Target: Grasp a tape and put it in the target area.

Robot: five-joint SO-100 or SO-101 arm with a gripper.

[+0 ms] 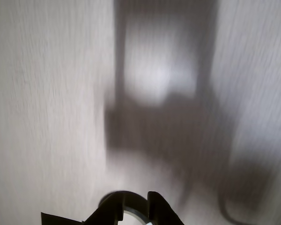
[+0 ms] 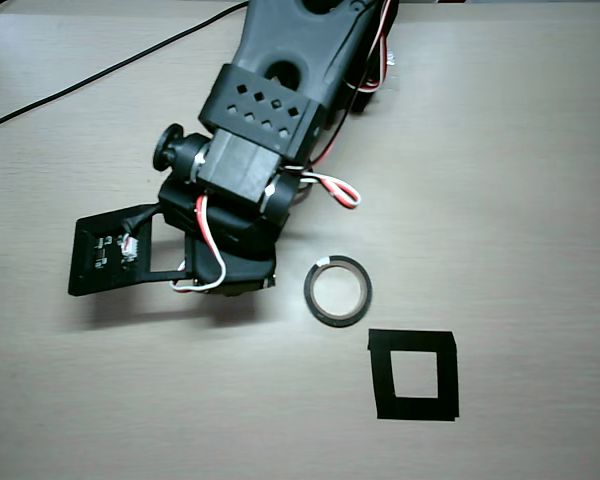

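Note:
A roll of tape (image 2: 338,290), a thin dark ring with a pale inner rim, lies flat on the wooden table in the overhead view. The target area (image 2: 414,374) is a square frame of black tape just to its lower right, apart from it and empty. My arm (image 2: 250,150) reaches down from the top, with its wrist left of the tape. The fingertips are hidden under the wrist there. In the blurred wrist view only dark parts of my gripper (image 1: 131,213) show at the bottom edge, with a curved dark rim between them. I cannot tell whether the jaws are open.
A black camera board (image 2: 108,254) sticks out left of the wrist. A black cable (image 2: 100,72) runs across the top left of the table. In the wrist view the arm's shadow (image 1: 168,117) falls on the pale table.

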